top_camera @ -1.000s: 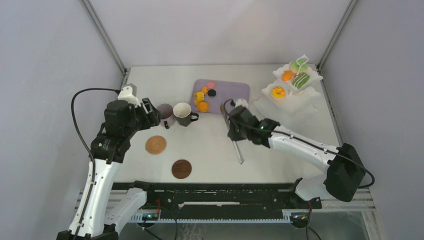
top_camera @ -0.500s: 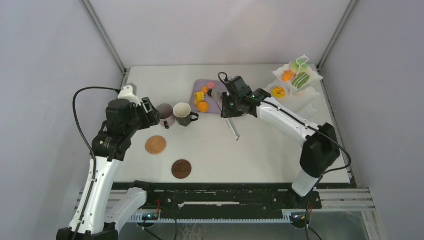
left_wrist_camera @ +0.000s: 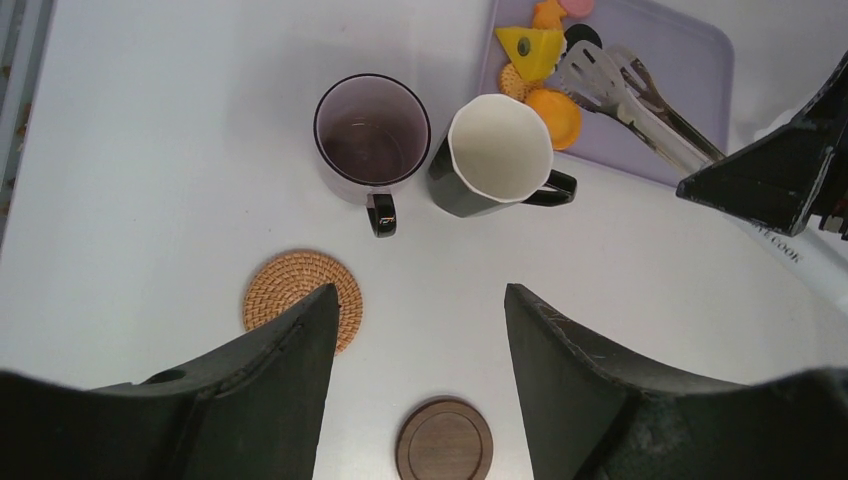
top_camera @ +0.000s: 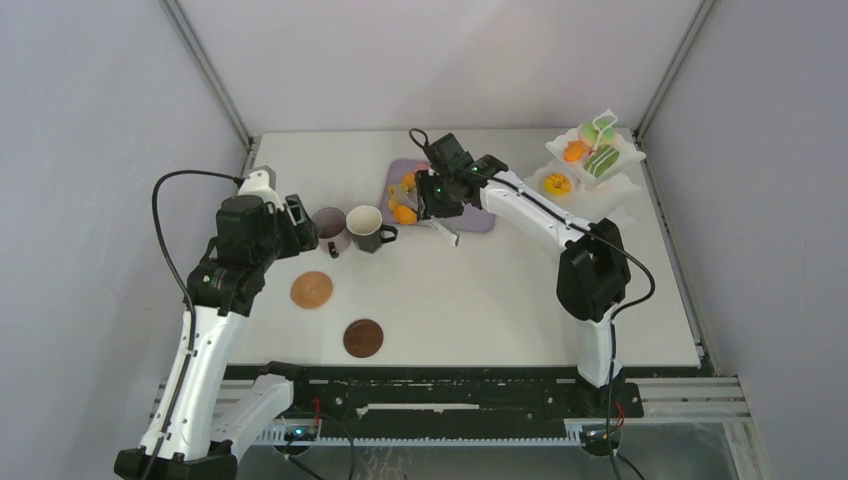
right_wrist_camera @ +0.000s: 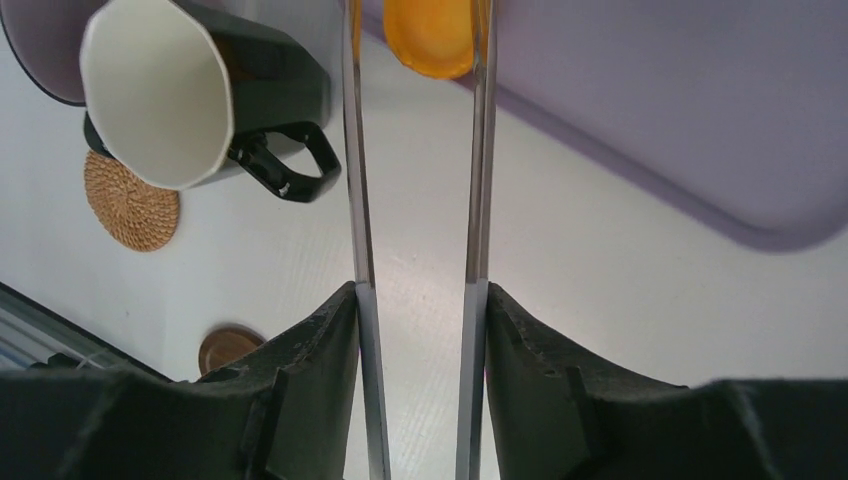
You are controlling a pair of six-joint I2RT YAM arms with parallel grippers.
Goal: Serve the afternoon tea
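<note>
The mauve mug [top_camera: 330, 231] and the dark mug with white inside [top_camera: 366, 228] stand side by side left of the lilac tray [top_camera: 472, 190]. A woven coaster [top_camera: 311, 290] and a wooden coaster [top_camera: 363, 338] lie nearer, both bare. My left gripper [left_wrist_camera: 418, 295] is open and empty, above the table near the woven coaster [left_wrist_camera: 300, 290], short of the mugs. My right gripper [right_wrist_camera: 420, 290] is opening on the long tongs [right_wrist_camera: 356, 200], whose tips straddle an orange doughnut [right_wrist_camera: 430, 35] on the tray. The white three-tier stand [top_camera: 590, 160] holds several sweets at the far right.
More small sweets [left_wrist_camera: 532, 48] lie at the tray's left end, close to the dark mug [left_wrist_camera: 498, 155]. The right arm stretches across the table's far middle. Grey walls and metal posts close in the back and sides.
My right gripper carried the tongs from the middle of the table away and to the left, onto the tray's left end. The left arm has barely moved.
</note>
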